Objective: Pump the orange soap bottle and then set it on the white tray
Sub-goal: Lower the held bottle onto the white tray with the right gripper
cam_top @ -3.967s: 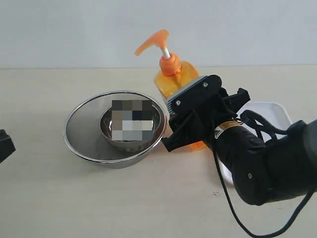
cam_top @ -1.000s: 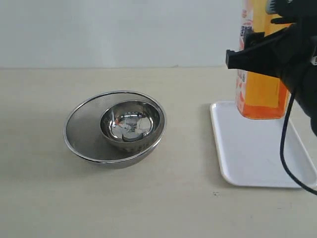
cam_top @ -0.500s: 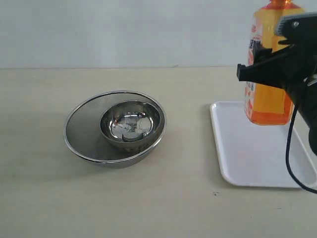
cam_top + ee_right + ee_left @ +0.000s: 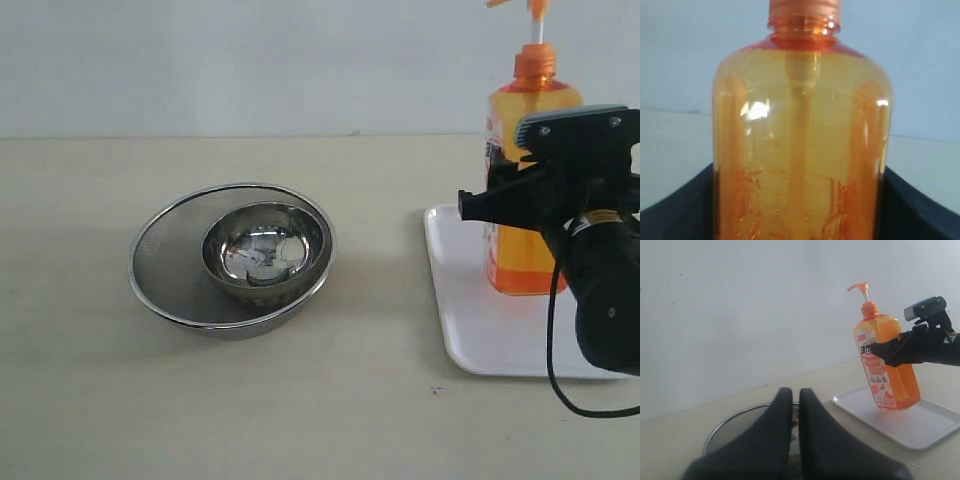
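Currently clamping the orange soap bottle [image 4: 520, 262] at mid-body with the right gripper [image 4: 505, 200], black jaws pressed to either side. Standing it upright on the white tray [image 4: 480, 335], in the tray's left half toward its far edge in the exterior view, base apparently down on the tray floor. Filled with orange liquid, translucent enough to show the dip tube [image 4: 801, 130] running down the middle; exact fill level hard to tell. Topped by an orange pump head [image 4: 860, 287] on a raised white stem. Wearing an orange-and-white label [image 4: 875, 370] with large dark characters and a row of small icons beneath, too small to read. Well apart to the left, on the table [image 4: 330, 420]: a small polished steel bowl [image 4: 262, 250] nested inside a wider mesh-sided steel bowl [image 4: 165, 265], showing only reflections within. Left gripper [image 4: 794, 392] jaws pressed together, held well above the table, away from the bowls. Carrying a yellow sticker [image 4: 598, 216] on the right arm, print illegible.
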You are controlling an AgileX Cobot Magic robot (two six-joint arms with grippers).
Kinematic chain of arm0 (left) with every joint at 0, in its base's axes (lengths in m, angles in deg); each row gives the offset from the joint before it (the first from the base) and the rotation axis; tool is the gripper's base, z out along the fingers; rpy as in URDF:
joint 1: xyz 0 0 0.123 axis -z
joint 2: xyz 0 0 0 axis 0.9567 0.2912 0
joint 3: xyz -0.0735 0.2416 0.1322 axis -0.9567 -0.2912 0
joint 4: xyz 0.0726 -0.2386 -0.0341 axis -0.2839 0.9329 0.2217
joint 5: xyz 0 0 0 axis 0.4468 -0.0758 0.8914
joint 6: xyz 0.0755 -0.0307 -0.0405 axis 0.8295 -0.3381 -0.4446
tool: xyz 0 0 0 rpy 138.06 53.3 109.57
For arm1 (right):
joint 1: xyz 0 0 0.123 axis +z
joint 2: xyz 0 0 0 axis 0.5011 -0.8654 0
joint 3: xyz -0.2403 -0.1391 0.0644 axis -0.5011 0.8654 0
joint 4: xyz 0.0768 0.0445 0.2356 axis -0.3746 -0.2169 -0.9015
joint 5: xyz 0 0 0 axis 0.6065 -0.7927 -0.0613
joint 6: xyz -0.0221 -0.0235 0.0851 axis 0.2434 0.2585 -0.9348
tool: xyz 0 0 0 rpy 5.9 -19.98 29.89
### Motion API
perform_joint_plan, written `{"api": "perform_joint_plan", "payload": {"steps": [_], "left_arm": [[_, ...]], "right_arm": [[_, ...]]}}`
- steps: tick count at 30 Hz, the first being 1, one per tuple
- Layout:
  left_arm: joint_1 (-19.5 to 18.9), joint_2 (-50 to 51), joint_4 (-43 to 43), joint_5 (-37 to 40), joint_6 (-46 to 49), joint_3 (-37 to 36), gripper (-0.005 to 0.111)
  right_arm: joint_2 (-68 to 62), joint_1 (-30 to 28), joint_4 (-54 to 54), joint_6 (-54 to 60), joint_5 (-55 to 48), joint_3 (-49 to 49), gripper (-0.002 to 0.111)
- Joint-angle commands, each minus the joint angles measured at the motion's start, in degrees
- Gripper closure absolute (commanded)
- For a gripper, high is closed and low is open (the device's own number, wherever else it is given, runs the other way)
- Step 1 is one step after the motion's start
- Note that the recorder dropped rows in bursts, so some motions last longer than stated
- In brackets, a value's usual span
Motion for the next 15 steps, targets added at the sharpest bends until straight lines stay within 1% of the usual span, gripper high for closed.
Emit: {"api": "perform_joint_plan", "payload": {"steps": [1, 8, 13, 15], "left_arm": [[-0.1, -0.2, 0.6, 0.3, -0.5, -0.2, 0.102], [-0.1, -0.2, 0.6, 0.3, -0.5, -0.2, 0.102], [-0.1, -0.2, 0.6, 0.3, -0.5, -0.2, 0.102], [-0.1, -0.2, 0.6, 0.3, -0.5, -0.2, 0.102]], "right_arm": [[-0.8, -0.2, 2.2, -0.2, 8.0, -0.6, 0.104], [-1.5, -3.6, 3.0, -3.9, 8.0, -0.6, 0.104], [-1.5, -3.5, 7.5, -5.8, 5.5, -0.5, 0.104], [-1.5, -3.5, 6.8, -6.0, 5.1, -0.5, 0.104]]}}
